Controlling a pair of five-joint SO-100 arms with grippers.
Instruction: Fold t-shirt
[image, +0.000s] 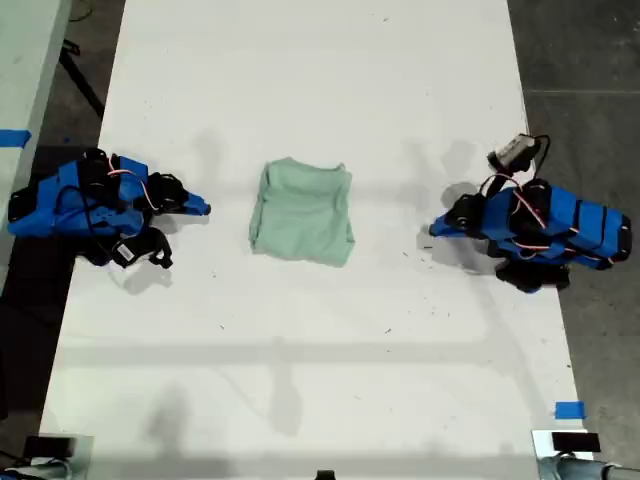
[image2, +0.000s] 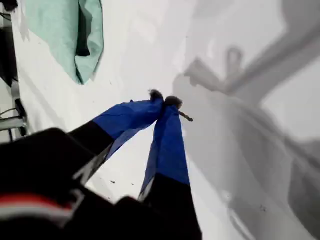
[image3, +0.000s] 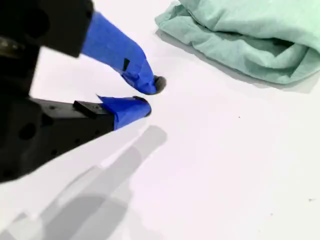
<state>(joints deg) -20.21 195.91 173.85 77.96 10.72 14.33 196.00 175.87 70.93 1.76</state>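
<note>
Shirt (image: 301, 213): folded into a compact mint-green bundle mid-bench (image: 320, 380) | Progress: folding looks done, or nearly | First tool (image2: 165, 101): clenched, empty, near shirt | Second tool (image3: 150, 97): slightly parted, empty, just beside shirt | Left: perhaps tidying edges.

My first gripper (image2: 164, 102) was held with its two blue-taped jaws brought together at the tips, nothing between them. My second gripper (image3: 149, 96) was held with a narrow gap between its jaw tips, also empty. One arm (image: 100, 200) was folded low at the exterior view's left, another arm (image: 535, 225) at its right, both pointed inward.
</note>
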